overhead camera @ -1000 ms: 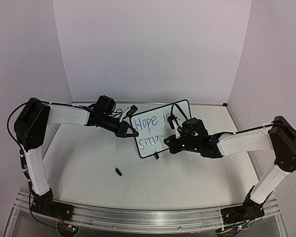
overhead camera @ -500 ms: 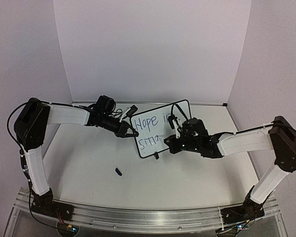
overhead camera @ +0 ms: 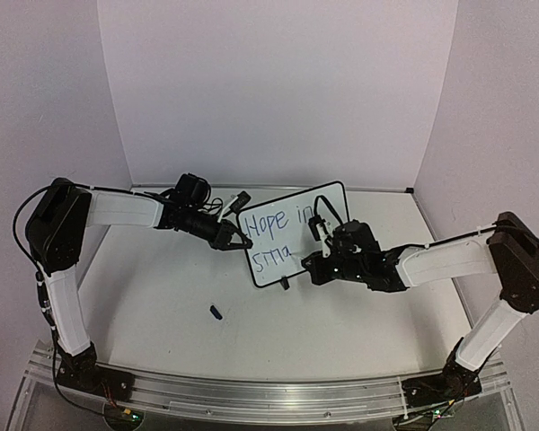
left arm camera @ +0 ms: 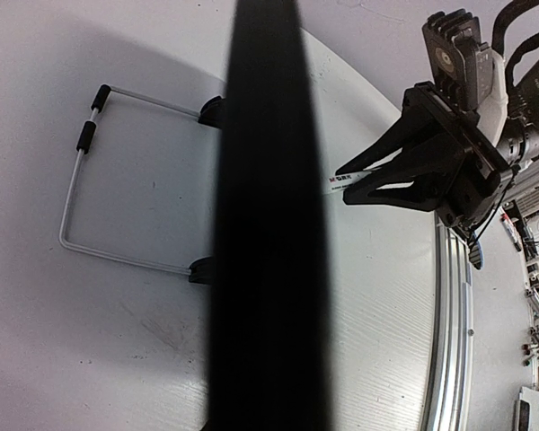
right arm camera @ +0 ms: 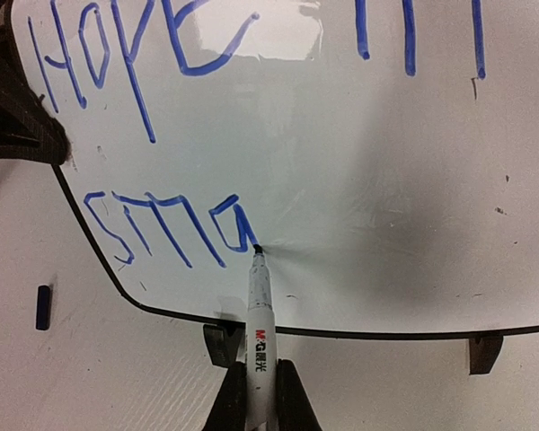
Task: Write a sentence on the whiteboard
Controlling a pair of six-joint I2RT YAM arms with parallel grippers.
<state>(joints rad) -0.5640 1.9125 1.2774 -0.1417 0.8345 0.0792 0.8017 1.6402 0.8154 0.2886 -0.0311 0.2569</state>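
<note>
Right wrist view: whiteboard [right arm camera: 377,206] reads "Hope in sma"; marker [right arm camera: 260,310] labelled "M&G".

Whiteboard [right arm camera: 386,224]: blue handwriting [right arm camera: 140,94] "Hope in", second line "sma". Marker [right arm camera: 260,332] barrel: "M&G" plus Chinese characters.

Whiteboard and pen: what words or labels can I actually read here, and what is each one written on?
"Hope in": top line, in blue, on the whiteboard.
"sma": second line below it, rough letters, the word unfinished.
"M&G": brand print on the barrel of the marker; the characters after it are too small to read.
In the left wrist view the same label is too small to read.
</note>
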